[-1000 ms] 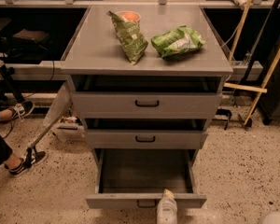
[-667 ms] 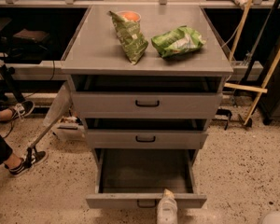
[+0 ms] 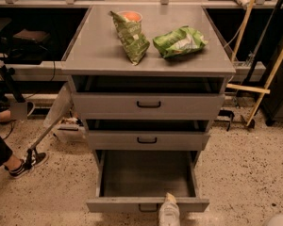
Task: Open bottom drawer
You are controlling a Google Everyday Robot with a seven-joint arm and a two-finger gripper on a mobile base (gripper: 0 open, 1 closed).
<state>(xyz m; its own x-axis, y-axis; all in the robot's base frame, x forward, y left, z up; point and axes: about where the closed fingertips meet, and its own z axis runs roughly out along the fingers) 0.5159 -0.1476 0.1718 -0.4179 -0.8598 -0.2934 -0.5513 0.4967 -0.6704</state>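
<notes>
At the foot of the grey cabinet, the bottom drawer is seen drawn well out toward the camera, and its plain grey interior is exposed. Against the drawer's front panel, just right of the small black handle, the gripper is cut by the lower edge of the view; whether it is clenched or released cannot be told. Above, the middle drawer and the top drawer are set further back. On the worktop, a green bag is placed in front of a cup with orange contents, and a second green bag is laid just beside it.
</notes>
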